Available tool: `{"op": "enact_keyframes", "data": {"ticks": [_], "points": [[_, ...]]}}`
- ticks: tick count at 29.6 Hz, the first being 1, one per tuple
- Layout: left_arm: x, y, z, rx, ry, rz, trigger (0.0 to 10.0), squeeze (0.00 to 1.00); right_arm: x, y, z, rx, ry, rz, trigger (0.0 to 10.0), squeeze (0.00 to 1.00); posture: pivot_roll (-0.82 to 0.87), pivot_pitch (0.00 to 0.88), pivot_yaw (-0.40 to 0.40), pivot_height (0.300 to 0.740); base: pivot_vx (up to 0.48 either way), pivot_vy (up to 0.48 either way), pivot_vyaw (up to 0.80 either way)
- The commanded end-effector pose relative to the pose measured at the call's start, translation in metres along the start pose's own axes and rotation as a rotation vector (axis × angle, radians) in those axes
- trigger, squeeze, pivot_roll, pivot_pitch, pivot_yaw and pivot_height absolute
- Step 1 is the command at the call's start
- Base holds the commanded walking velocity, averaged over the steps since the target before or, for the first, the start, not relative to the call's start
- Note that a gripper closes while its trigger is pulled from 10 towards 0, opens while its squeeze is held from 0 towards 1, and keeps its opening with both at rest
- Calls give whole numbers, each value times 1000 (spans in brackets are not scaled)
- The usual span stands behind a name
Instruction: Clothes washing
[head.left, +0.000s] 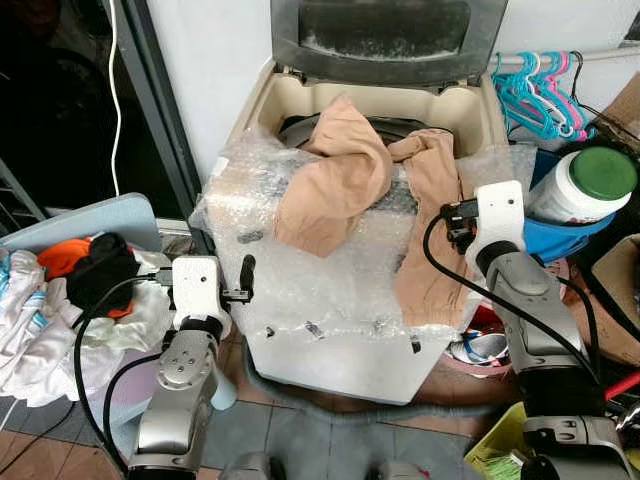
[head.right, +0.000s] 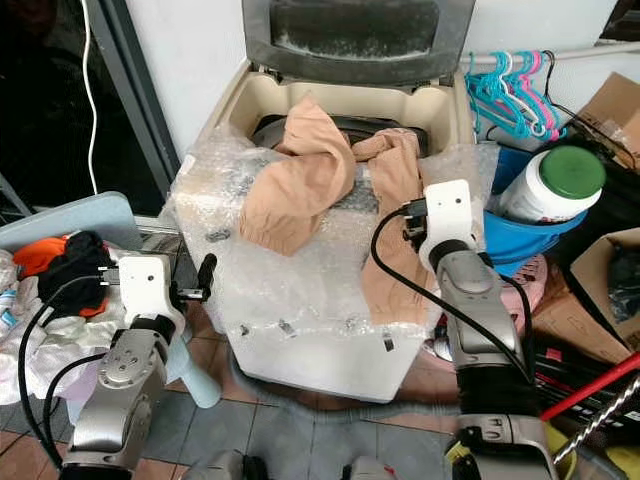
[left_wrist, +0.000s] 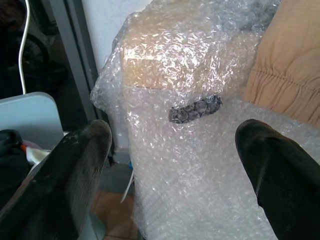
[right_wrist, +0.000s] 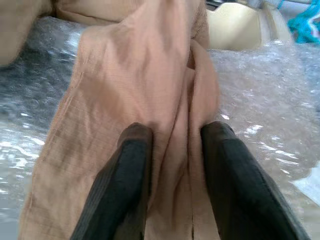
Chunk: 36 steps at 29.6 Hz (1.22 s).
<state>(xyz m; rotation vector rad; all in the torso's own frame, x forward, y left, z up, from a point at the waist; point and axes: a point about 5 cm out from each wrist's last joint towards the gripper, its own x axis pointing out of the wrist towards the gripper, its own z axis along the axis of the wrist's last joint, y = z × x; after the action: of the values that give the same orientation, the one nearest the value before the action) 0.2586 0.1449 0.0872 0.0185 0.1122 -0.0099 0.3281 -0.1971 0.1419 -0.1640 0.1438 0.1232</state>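
Tan trousers (head.left: 335, 180) hang out of the open top-loading washer (head.left: 300, 340), which is wrapped in bubble wrap. One leg lies bunched over the front rim and the other leg (head.left: 432, 240) trails down the front right. My right gripper (right_wrist: 175, 137) sits on that trailing leg, shut on a raised fold of the fabric pinched between its two black fingers (right_wrist: 132, 165). At the washer's front left corner my left gripper (left_wrist: 175, 150) stands open, fingers wide apart and facing the bubble wrap, with nothing between them.
A heap of laundry (head.left: 40, 300) with orange and black pieces (head.left: 95, 265) lies on a pale stand at the left. A blue basin holding a white jar with a green lid (head.left: 585, 185), plastic hangers (head.left: 535, 90) and boxes crowd the right. The washer lid (head.left: 385, 30) stands up.
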Motion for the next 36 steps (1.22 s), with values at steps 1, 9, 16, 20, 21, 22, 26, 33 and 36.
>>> {"op": "enact_keyframes", "data": {"ticks": [1, 9, 16, 20, 21, 22, 26, 33, 36], "points": [[3, -1, 0, 12, 7, -6, 10000, 0, 3, 13, 11, 18, -27, 108, 0, 0, -40, 0, 20, 740, 0, 0, 0], [4, -2, 0, 13, 9, -3, 10000, 0, 11, 13, 33, -62, -81, 252, 0, 0, -42, 0, 14, 740, 0, 0, 0], [5, -3, -1, 10, 13, 1, 10000, 0, 24, 3, 52, -141, -95, 300, 0, 0, -42, 0, 5, 740, 0, 0, 0], [6, -2, -1, 13, 10, 8, 10000, 0, 33, 12, 61, -181, -84, 413, 0, 0, -41, 0, 1, 740, 0, 0, 0], [6, -2, -1, 13, 10, 8, 10000, 0, 33, 12, 61, -181, -84, 413, 0, 0, -41, 0, 1, 740, 0, 0, 0], [6, -2, -1, 13, 9, 10, 10000, 0, 35, 14, 64, -217, -87, 437, 0, 0, -41, 0, -4, 740, 0, 0, 0], [7, -2, 0, 11, 6, 18, 10000, 0, 45, 25, 87, -206, -146, 526, 0, 0, -40, 0, -11, 740, 0, 0, 0], [11, -3, 3, 16, -10, 34, 10000, 0, 59, 16, 180, -133, -489, 323, 0, 0, -33, 0, -14, 740, 0, 0, 0], [11, 0, 4, 25, -15, 54, 10000, 0, 54, 2, 208, -95, -614, 196, 0, 0, -25, 0, -16, 740, 0, 0, 0]]}}
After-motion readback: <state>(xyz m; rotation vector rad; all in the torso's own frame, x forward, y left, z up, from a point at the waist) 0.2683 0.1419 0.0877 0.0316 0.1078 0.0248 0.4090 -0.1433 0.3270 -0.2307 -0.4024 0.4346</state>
